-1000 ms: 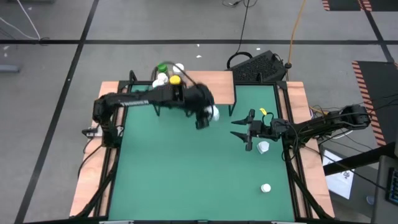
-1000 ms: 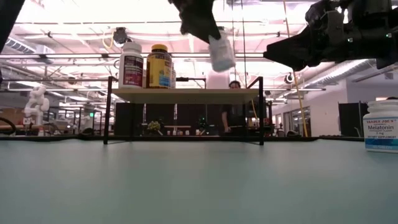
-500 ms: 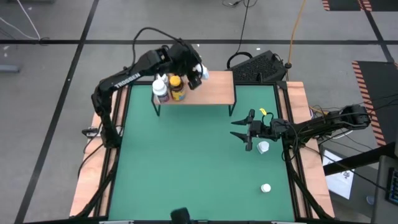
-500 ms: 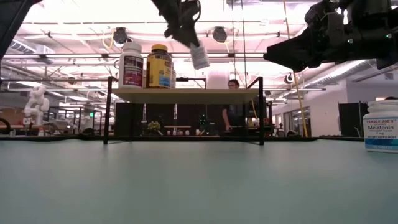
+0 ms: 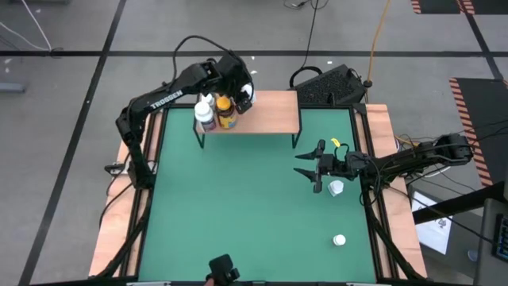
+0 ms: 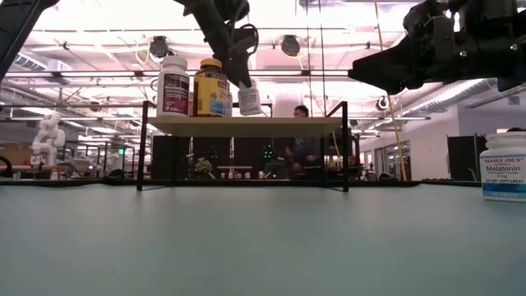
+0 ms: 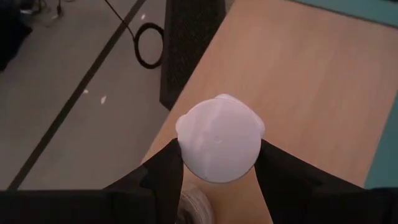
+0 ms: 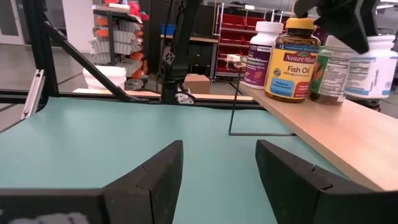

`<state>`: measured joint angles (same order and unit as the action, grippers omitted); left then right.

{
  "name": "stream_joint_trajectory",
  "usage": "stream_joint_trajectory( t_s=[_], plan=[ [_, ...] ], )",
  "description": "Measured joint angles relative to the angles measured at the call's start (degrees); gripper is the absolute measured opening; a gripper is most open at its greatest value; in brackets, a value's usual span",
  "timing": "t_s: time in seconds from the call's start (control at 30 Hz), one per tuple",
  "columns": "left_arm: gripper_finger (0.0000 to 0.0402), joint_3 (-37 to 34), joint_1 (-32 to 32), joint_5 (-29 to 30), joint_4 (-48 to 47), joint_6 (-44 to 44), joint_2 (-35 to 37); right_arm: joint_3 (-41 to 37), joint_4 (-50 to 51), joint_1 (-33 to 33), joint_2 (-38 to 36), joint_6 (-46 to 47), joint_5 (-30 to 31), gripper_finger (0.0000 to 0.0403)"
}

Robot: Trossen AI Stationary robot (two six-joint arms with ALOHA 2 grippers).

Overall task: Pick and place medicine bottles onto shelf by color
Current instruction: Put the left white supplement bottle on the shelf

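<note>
Setting a white bottle (image 6: 249, 99) on the shelf (image 5: 270, 111) beside the amber bottle (image 6: 210, 87), the left claw (image 5: 242, 95) grips its cap; a careless release could topple it, while the right claw (image 5: 311, 167) waits open

The left arm rises from its base at the tabletop's left edge and bends over toward the far side, elbow high, wrist turned downward. The left gripper (image 5: 245, 97) points down, its two dark fingers (image 7: 165, 168) pressed against opposite sides of a small white bottle (image 7: 218, 138), gripping it just below the cap. In the low view this gripper (image 6: 245, 82) hangs from above with the bottle at its tip.

The right arm reaches in from the right edge, stretched low and nearly level, forearm pointing toward the middle. The right gripper (image 5: 310, 167) hovers above the tabletop, its fingers (image 8: 152, 174) spread apart with nothing between them.
</note>
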<state>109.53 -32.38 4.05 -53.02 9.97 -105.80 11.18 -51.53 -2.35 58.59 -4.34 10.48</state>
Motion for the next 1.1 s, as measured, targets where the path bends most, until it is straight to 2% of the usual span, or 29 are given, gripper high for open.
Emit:
stream_joint_trajectory(
  t_s=[0.1, 0.3, 0.47, 0.57, 0.8, 1.0, 1.1],
  plan=[
    [0.0185, -0.1, 0.8, -0.3, 0.0, 2.1, 0.0, 0.0, 0.0, 0.0, 0.0, 0.0, 0.0, 0.0199],
    [0.0186, -0.1, 4.9, -7.6, 0.1, 4.7, 0.0, 0.0, 0.0, 0.0, 0.0, -0.5, 0.3, 0.0199],
    [0.0186, -0.1, 11.6, -12.4, 0.1, 10.8, 0.0, 0.0, 0.0, 0.0, 0.0, 0.0, 5.8, 0.0199],
    [0.0186, -0.1, 16.5, -14.4, 0.1, 14.5, 0.0, 0.0, -1.0, 0.0, 0.0, 2.4, 5.4, 0.0199],
    [0.0186, -0.1, 28.2, -16.2, 3.4, 21.1, 0.0, 0.0, -6.4, 0.1, 0.0, 9.7, -6.3, 0.0222],
    [0.0186, -0.1, 34.6, -16.2, 9.6, 24.8, 0.0, 0.5, -9.2, -0.1, 0.7, 15.0, -16.1, 0.028],
    [0.0186, -0.1, 36.5, -16.2, 10.5, 26.6, 0.0, 0.5, -14.2, -1.0, 2.6, 16.9, -18.4, 0.0315]
  ],
)
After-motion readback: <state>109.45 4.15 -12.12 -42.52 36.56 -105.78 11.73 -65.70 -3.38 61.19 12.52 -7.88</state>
